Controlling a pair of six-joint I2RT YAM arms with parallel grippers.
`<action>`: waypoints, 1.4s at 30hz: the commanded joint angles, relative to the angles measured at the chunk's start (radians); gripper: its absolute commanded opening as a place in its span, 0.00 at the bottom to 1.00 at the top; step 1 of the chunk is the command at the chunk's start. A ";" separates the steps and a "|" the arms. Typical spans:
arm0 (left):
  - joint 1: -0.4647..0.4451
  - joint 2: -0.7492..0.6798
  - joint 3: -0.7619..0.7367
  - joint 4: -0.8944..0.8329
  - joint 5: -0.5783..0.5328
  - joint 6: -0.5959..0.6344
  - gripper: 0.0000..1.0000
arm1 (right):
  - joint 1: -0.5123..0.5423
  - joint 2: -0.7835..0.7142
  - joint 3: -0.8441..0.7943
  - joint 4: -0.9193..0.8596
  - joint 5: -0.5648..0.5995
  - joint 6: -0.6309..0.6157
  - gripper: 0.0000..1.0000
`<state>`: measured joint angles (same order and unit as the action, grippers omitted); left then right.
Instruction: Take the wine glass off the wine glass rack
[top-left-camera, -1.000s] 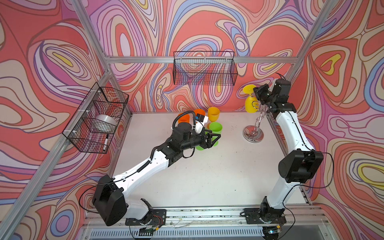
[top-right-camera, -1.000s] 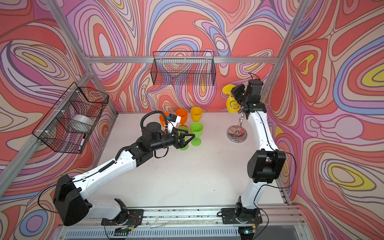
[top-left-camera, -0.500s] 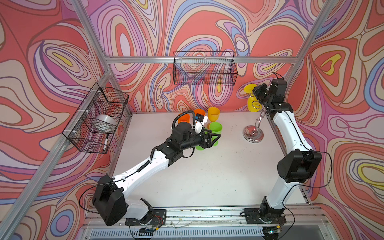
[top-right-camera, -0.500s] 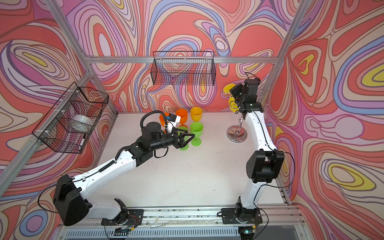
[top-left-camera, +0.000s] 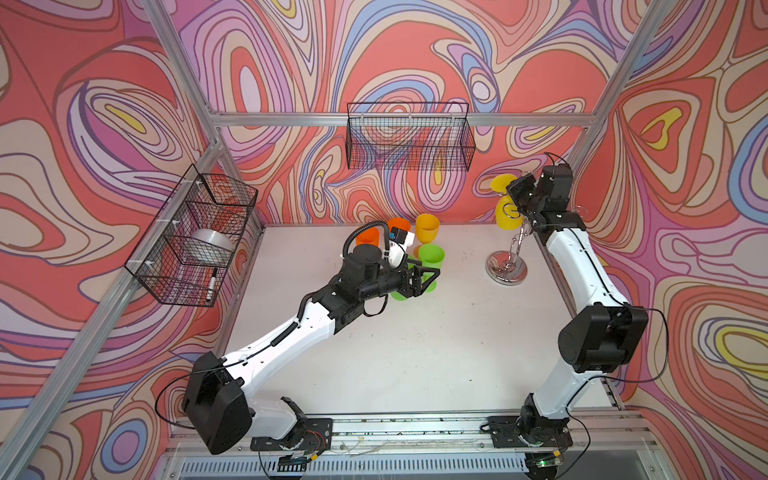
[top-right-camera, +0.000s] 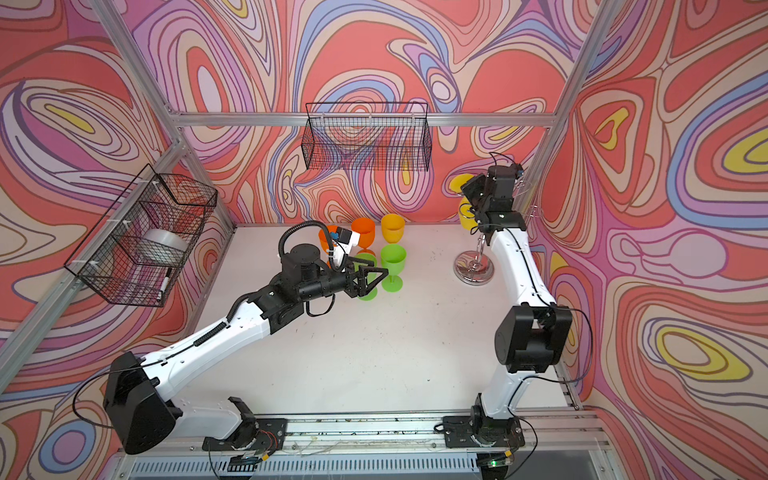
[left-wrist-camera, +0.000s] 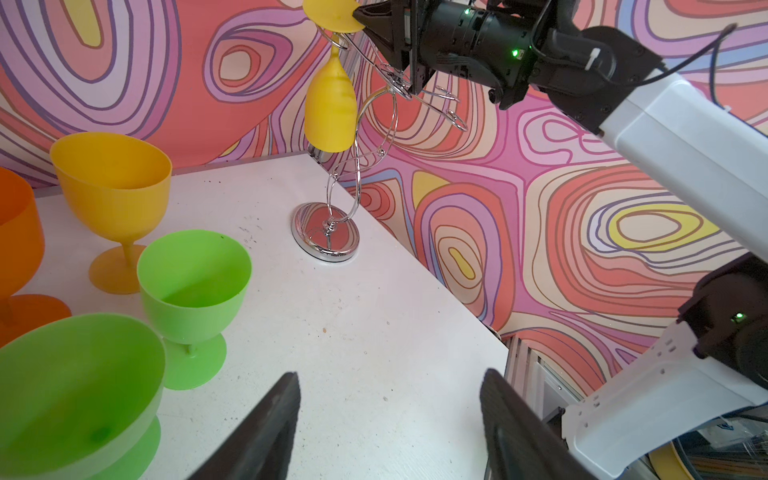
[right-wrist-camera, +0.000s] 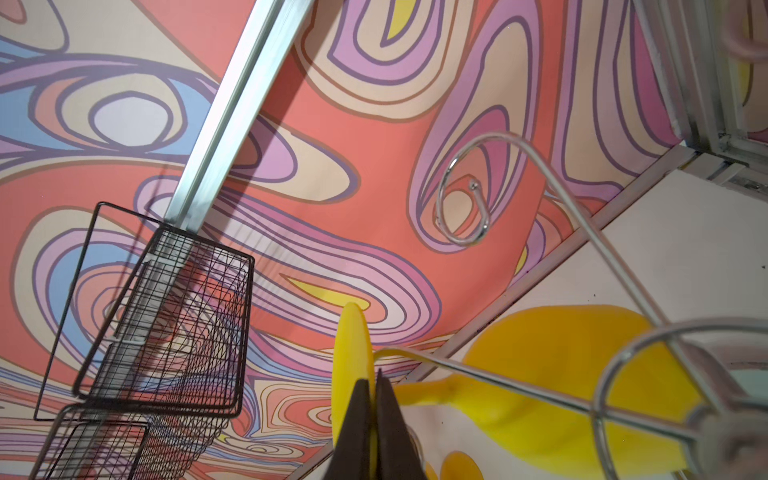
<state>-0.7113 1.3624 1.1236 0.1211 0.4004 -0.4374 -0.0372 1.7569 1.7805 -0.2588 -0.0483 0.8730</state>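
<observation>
A yellow wine glass (top-left-camera: 508, 217) (top-right-camera: 465, 216) (left-wrist-camera: 330, 112) hangs upside down on a looped arm of the wine glass rack (top-left-camera: 507, 269) (top-right-camera: 474, 271) (left-wrist-camera: 326, 232), a chrome wire stand at the back right of the table. My right gripper (top-left-camera: 513, 192) (top-right-camera: 468, 192) (left-wrist-camera: 360, 21) (right-wrist-camera: 376, 384) is up at the rack's top. It is shut on the edge of the wine glass's round foot (right-wrist-camera: 351, 353), and the bowl (right-wrist-camera: 552, 374) hangs beside a wire arm (right-wrist-camera: 461, 187). My left gripper (top-left-camera: 432, 280) (top-right-camera: 376, 281) (left-wrist-camera: 388, 376) is open and empty, high over the table.
Several upright plastic glasses stand mid-table by my left gripper: two green (top-left-camera: 432, 255) (left-wrist-camera: 193, 270), two orange (top-left-camera: 399, 226), one amber (top-left-camera: 428, 226) (left-wrist-camera: 112, 178). Black mesh baskets hang on the back wall (top-left-camera: 409, 137) and left wall (top-left-camera: 195, 237). The rack stands close to the right wall.
My right wrist has shifted slightly at the rack's top, still gripping the glass's foot. The left arm has stayed in place.
</observation>
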 joint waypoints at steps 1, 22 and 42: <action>0.007 -0.026 0.012 -0.009 0.004 0.015 0.69 | 0.000 -0.107 -0.040 0.018 0.025 -0.030 0.00; 0.007 -0.040 0.008 -0.022 0.003 -0.020 0.69 | 0.000 -0.173 -0.080 -0.066 -0.175 -0.089 0.00; 0.021 -0.067 0.121 -0.325 -0.133 -0.152 0.71 | 0.103 -0.245 -0.182 0.049 -0.589 -0.392 0.00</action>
<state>-0.7074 1.3354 1.1976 -0.0837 0.3168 -0.5255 0.0334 1.5612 1.6089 -0.2543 -0.5350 0.5961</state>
